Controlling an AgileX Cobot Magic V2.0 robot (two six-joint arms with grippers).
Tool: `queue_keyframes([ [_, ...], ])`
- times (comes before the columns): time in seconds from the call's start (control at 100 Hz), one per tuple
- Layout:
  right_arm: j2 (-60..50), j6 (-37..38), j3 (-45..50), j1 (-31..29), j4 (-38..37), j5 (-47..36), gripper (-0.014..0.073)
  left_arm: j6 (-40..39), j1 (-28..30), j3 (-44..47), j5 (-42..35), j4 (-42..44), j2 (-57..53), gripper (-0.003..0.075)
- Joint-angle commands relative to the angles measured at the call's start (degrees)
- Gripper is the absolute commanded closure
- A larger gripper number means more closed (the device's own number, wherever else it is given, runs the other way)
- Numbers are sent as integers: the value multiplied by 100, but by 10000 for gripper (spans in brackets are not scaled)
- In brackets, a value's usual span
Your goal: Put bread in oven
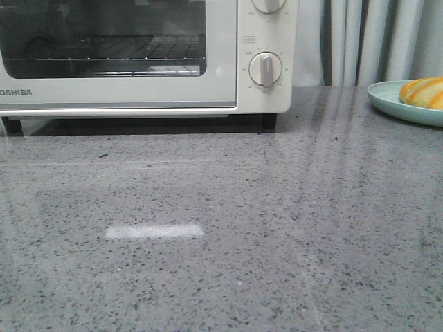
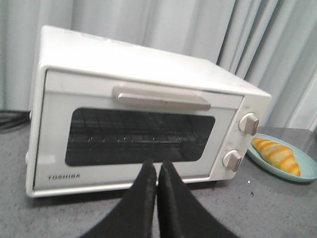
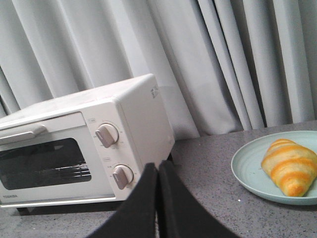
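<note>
The cream-white oven (image 1: 138, 83) stands at the back left of the table with its dark glass door closed; it also shows in the left wrist view (image 2: 138, 114) and the right wrist view (image 3: 84, 148). The bread (image 1: 423, 91), golden-orange with pale stripes, lies on a pale green plate (image 1: 387, 100) at the far right; it also shows in the right wrist view (image 3: 290, 171) and the left wrist view (image 2: 276, 154). My left gripper (image 2: 157, 166) is shut and empty, in front of the oven door. My right gripper (image 3: 158, 166) is shut and empty, between oven and plate. Neither gripper shows in the front view.
Grey curtains (image 1: 374, 38) hang behind the table. The grey speckled tabletop (image 1: 221, 235) stretches in front of the oven. The oven has a door handle (image 2: 161, 96) along its top and two dials (image 1: 265, 68) on its right side.
</note>
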Motion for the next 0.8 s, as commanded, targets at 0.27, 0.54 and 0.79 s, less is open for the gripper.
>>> queue_keyframes([
  [0.27, 408, -81, -209, 4, -79, -535, 662, 758, -942, -1788, -369, -189, 1773, 739],
  [0.54, 431, -81, -620, 4, -79, 1139, 662, 910, -1534, -2561, -613, 206, 3166, 739],
  [0.79, 431, -93, -1103, 4, -346, 1772, 662, 910, -1906, -2746, -1492, 459, 3994, 741],
])
